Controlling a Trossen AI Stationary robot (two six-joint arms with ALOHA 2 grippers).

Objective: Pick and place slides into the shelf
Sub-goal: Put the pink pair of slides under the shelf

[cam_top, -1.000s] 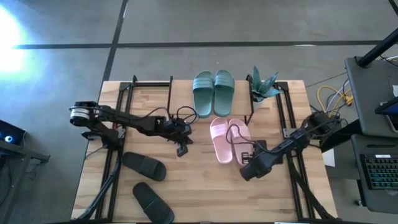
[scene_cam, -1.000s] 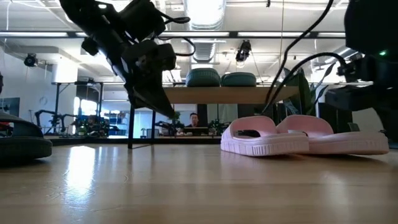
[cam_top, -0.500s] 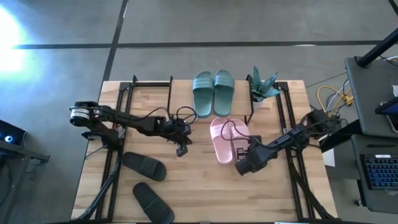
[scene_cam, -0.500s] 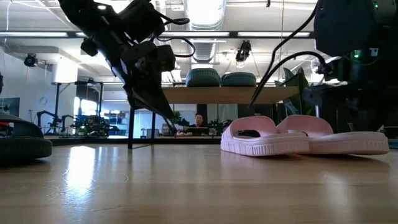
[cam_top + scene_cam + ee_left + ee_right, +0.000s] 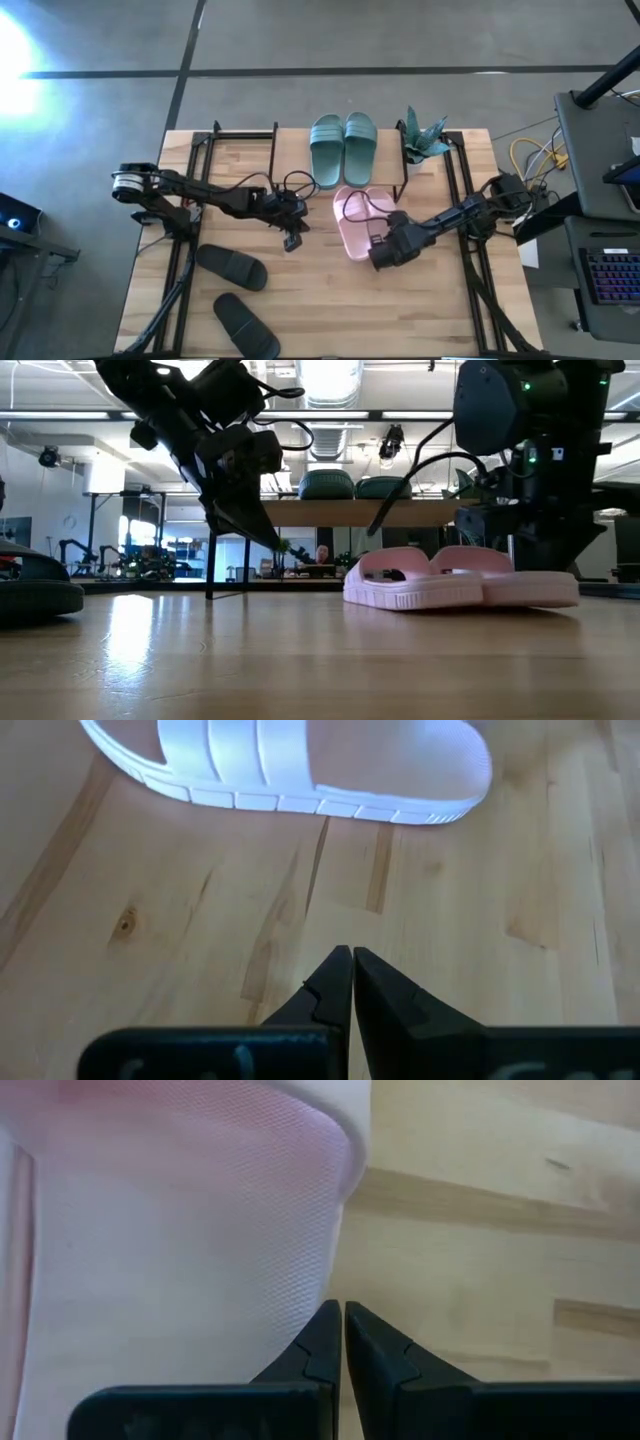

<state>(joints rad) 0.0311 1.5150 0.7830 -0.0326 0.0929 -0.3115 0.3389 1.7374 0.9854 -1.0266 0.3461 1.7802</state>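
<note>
Two pale pink slides (image 5: pixel 352 222) lie side by side on the table, soles down, in front of the shelf (image 5: pixel 295 150). Its board carries the teal-green pair (image 5: pixel 343 148). The two black slides (image 5: pixel 230 267) lie apart near the table's left near corner. My right gripper (image 5: pixel 343 1308) is shut and low over the right pink slide (image 5: pixel 180 1230), at that slide's right edge; the arm hides most of this slide from above. My left gripper (image 5: pixel 352 952) is shut and hangs above bare table, left of the pink pair (image 5: pixel 290 770). My right gripper has its shut fingers against the right pink slide's outer edge (image 5: pixel 345 1190), near its rounded end. It comes slanting down from the table's right. The slide stays flat on the table, beside its partner (image 5: pixel 400 575).
A small potted plant (image 5: pixel 425 138) stands at the shelf's right end. Black frame rails (image 5: pixel 200 170) run along both sides of the table. Bare wood lies between the pink pair and the black slides. Cables and a keyboard sit beyond the right edge.
My right gripper has moved toward the table's left and a little toward the far edge, staying shut. The pink pair has slid left along the table with it, both slides still flat and side by side.
</note>
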